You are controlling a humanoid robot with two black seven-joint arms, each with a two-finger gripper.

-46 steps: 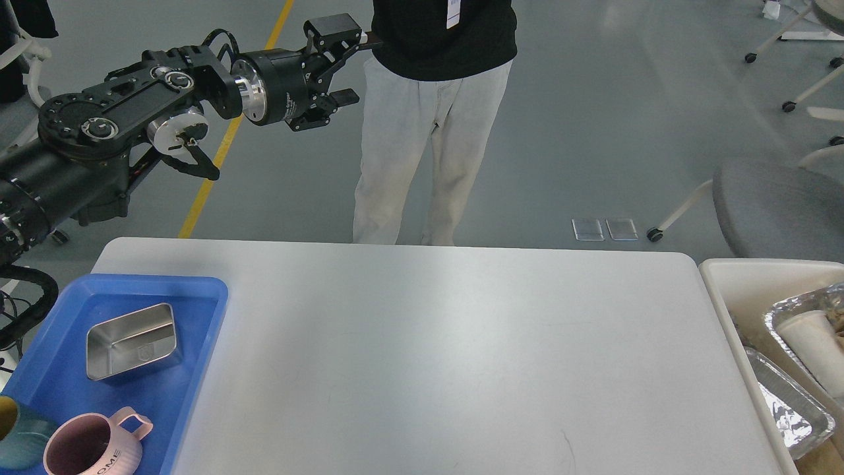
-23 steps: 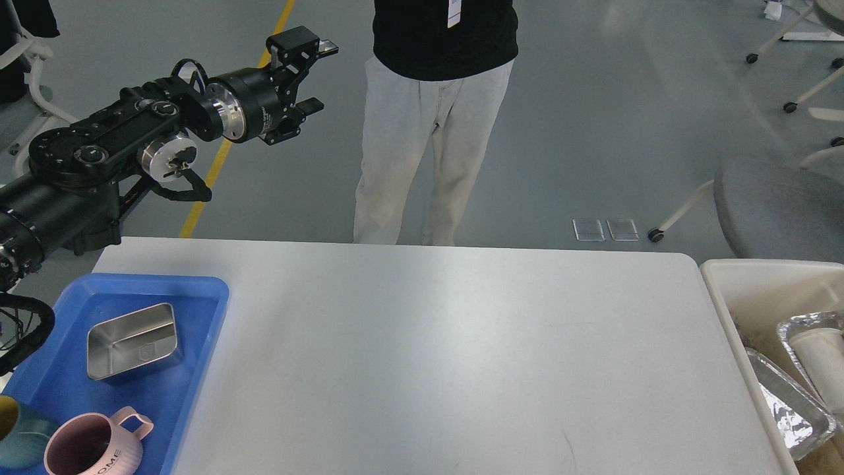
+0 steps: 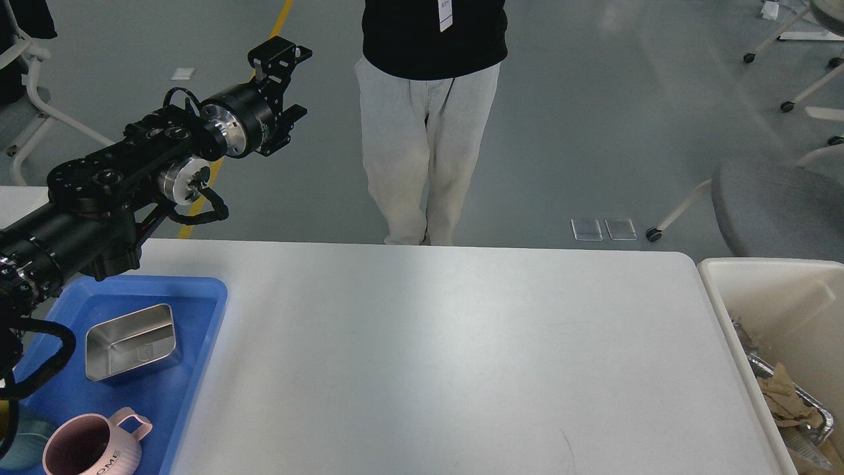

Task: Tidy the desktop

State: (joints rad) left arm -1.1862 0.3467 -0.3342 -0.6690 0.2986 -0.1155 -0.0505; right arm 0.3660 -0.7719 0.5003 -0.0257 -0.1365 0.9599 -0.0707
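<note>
**Desktop with sorted items at its two ends**

The desktop, filling the near middle, lay bare. A blue tray at its left held a steel tin and pink mug, seemingly kept items; a cream bin at right held crumpled foil, likely waste. The left gripper hung far left, fingers apart, empty. Beyond stood a person on grey floor.

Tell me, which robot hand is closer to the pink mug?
Left. The left gripper is raised above the floor, far beyond the pink mug in the blue tray. The right gripper isn't in view.
</note>
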